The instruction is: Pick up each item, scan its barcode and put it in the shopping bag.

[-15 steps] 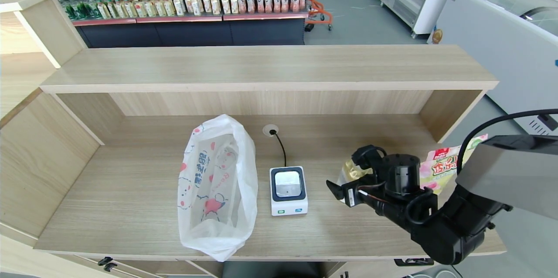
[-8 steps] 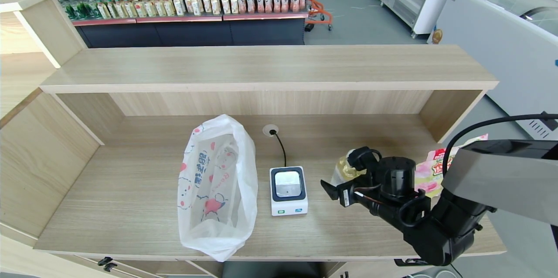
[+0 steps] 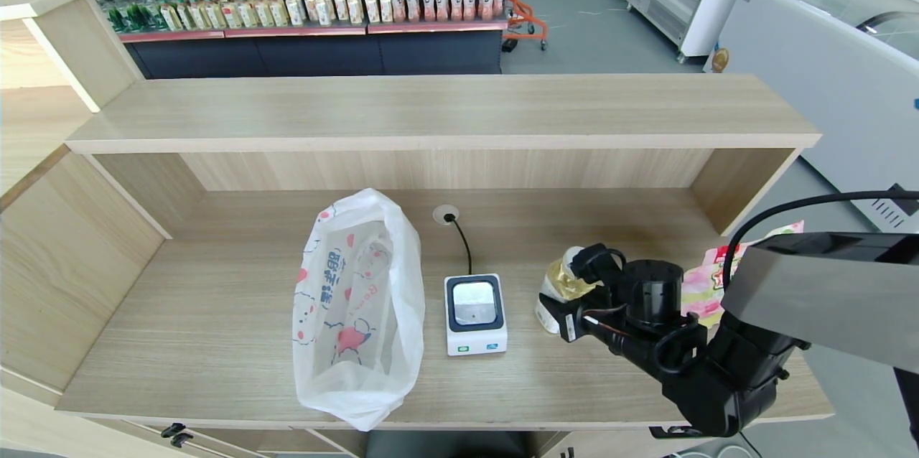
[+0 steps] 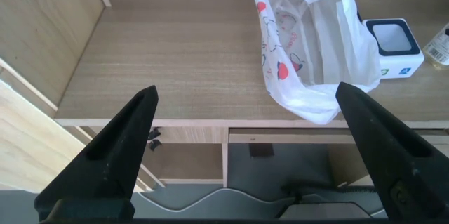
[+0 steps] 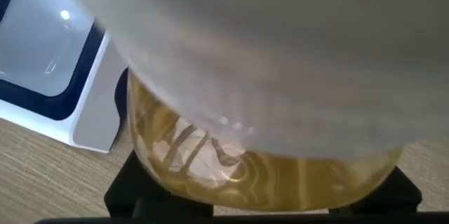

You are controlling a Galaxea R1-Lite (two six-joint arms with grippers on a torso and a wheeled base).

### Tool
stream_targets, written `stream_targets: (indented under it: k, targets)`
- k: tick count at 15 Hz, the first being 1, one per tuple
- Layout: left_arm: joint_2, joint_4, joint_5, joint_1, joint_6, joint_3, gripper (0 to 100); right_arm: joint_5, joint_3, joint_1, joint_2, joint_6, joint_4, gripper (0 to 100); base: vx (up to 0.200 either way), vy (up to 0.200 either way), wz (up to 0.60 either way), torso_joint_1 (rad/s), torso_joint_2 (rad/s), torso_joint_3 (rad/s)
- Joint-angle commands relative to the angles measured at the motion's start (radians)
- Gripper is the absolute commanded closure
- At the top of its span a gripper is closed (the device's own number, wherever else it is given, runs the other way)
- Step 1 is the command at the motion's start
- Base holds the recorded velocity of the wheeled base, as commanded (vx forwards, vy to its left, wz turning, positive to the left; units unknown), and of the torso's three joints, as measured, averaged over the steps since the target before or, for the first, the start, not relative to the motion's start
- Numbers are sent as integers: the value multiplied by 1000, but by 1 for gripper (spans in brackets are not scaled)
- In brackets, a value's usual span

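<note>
My right jaws are pinched on a clear bottle (image 3: 558,291) of yellowish liquid, held tilted just to the right of the scanner (image 3: 474,313), near it but not touching. From the head view my own wrist covers the bottle's far side, so I cannot tell which end carries the cap, nor whether it is clear of the bench (image 3: 215,314). In my right wrist view the bottle (image 5: 259,154) is pressed so close that its upper part is a pale blur (only the golden liquid low down reads clearly). The dark jaw tips peek out at either side of it, and a corner of the scanner (image 5: 49,76) lies behind. My left jaws are spread wide, hanging off the near left edge of the bench with nothing between them. Past them I see the shopping bag (image 4: 309,41) standing upright with its mouth open, the scanner (image 4: 398,38) beyond it, and a sliver of the bottle (image 4: 442,41) cut off by the frame. The shopping bag (image 3: 357,307) sits left of the scanner. A cable (image 3: 463,242) runs from the scanner back to a hole in the bench. A pink pouch (image 3: 700,289) at the bench's right end is mostly hidden behind my right arm.
</note>
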Motion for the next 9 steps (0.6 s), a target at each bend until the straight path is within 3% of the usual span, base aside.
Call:
stream_targets:
  k: [1, 5, 9]
  targets:
    - [0, 0, 0, 0, 0, 0, 0, -2, -10, 0, 9, -7, -9, 100, 0, 0, 0, 0, 0, 0]
    - [0, 0, 0, 0, 0, 0, 0, 16, -1, -3, -28, -7, -34, 100, 0, 0, 0, 0, 0, 0]
    - [0, 0, 0, 0, 0, 0, 0, 265, 5, -121, -257, -1, 169, 100, 0, 0, 0, 0, 0, 0]
